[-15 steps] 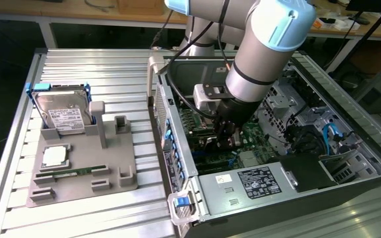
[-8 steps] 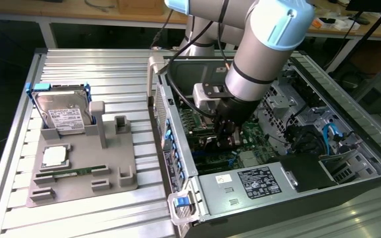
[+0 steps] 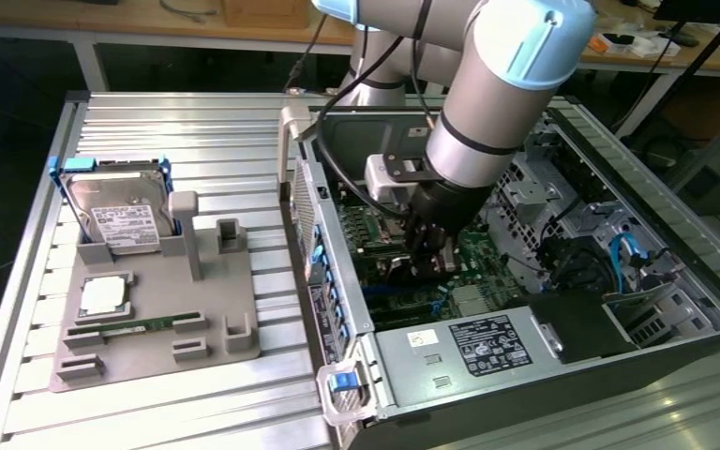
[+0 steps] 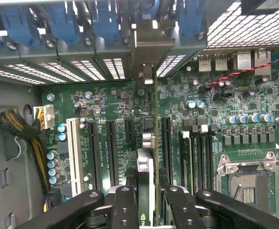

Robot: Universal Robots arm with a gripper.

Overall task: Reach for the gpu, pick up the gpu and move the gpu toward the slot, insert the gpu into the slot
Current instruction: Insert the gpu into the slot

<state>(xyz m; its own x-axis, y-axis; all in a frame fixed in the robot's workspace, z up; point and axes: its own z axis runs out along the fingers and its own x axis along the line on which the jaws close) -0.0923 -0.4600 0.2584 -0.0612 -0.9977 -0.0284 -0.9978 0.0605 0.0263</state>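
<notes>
My gripper [image 3: 433,258] is deep inside the open computer case, over the green motherboard [image 3: 357,230]. In the wrist view the gripper [image 4: 149,206] is shut on the gpu [image 4: 148,162], a thin green card seen edge-on between the two black fingers [image 4: 125,205]. The card stands upright and runs toward the case's rear wall, where its silver bracket [image 4: 146,52] lines up with one of the rear openings. The slot lies under the card's lower edge and is hidden. I cannot tell whether the card touches it.
Black card connectors [image 4: 111,148] and a white one [image 4: 74,148] flank the card, with memory connectors and the CPU socket [image 4: 246,183] on the other side. Blue latches [image 4: 58,24] line the rear wall. A hard drive [image 3: 116,211] stands in a grey fixture [image 3: 198,361] outside the case.
</notes>
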